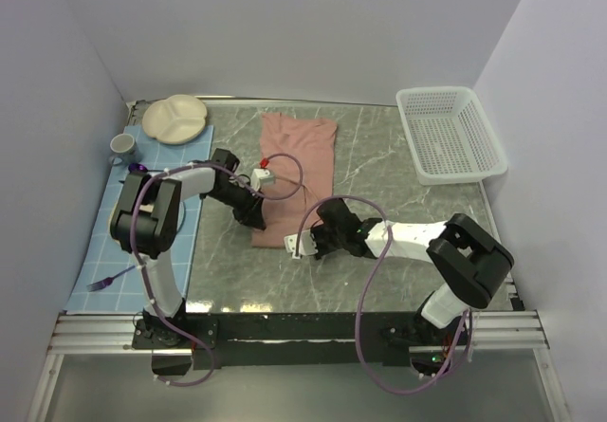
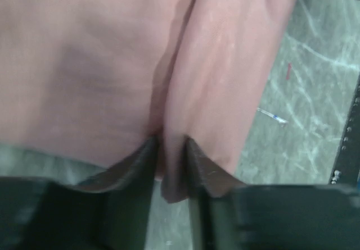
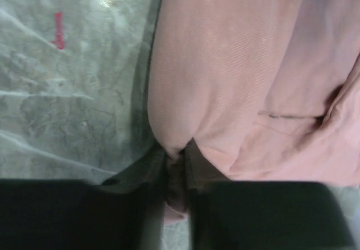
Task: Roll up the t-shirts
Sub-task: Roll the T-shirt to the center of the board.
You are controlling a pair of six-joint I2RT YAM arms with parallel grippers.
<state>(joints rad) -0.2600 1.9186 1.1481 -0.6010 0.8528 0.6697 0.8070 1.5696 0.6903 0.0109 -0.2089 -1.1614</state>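
Observation:
The dusty-pink t-shirt (image 1: pixel 299 156) lies folded into a long strip on the grey marble table, plain side up. Both grippers are at its near end. My left gripper (image 1: pixel 256 218) is at the near left corner; in the left wrist view its jaws (image 2: pixel 170 143) stand narrowly apart with a fold of the pink cloth (image 2: pixel 84 64) filling the gap. My right gripper (image 1: pixel 302 248) is at the near right corner; in the right wrist view it (image 3: pixel 177 151) is shut on a bunched edge of the shirt (image 3: pixel 225 64).
A white mesh basket (image 1: pixel 446 90) stands at the back right. On the left, a blue checked mat (image 1: pixel 114 242) carries a beige divided plate (image 1: pixel 174 119), a mug (image 1: pixel 122 144) and a purple utensil (image 1: pixel 104 282). A red mark (image 3: pixel 58 31) is on the tabletop beside the shirt.

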